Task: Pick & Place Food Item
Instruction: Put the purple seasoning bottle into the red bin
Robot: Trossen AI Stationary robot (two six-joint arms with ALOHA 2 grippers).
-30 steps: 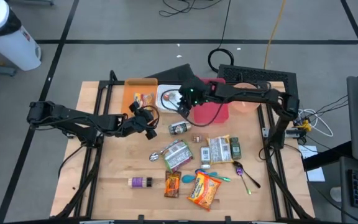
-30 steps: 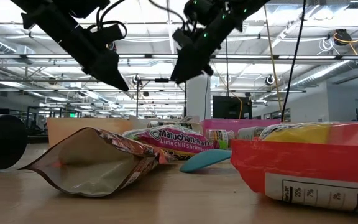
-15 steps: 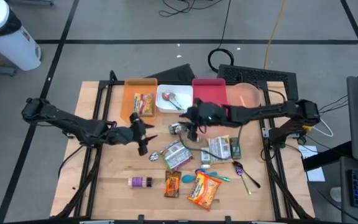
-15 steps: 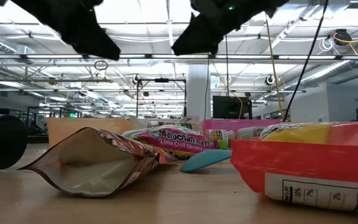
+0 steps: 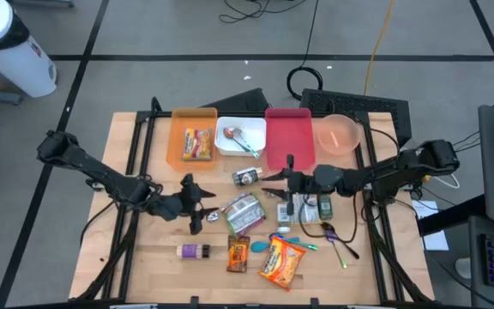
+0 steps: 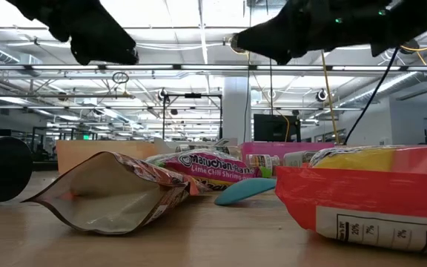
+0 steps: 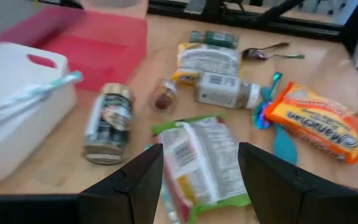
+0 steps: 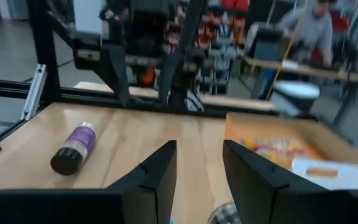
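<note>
My left gripper (image 5: 202, 206) hangs open above the table's left middle, holding nothing. Just ahead of its fingers a green-edged food pack (image 7: 204, 162) lies flat on the wood. My right gripper (image 5: 273, 184) is open too and holds nothing; it points level toward the table's left, above the middle, near a dark can (image 5: 247, 177) lying on its side. A yellow-red food packet (image 5: 197, 143) lies in the orange tray (image 5: 178, 129) at the far edge. An orange ramen pack (image 5: 281, 262) lies near the front edge.
A white container (image 5: 230, 148) with a spoon, a red tray (image 5: 290, 129) and a pink bowl (image 5: 339, 133) line the far edge. Packets (image 5: 305, 206), a small jar (image 5: 214, 215), a purple-labelled bottle (image 5: 194, 251), a candy pack (image 5: 238, 255) and spoons (image 5: 337, 240) lie scattered over the near half.
My right gripper has swung from over the white container at the far edge toward the near edge, tipping to level. My left gripper has moved from beside the orange tray toward the near edge and turned. Neither carries anything.
</note>
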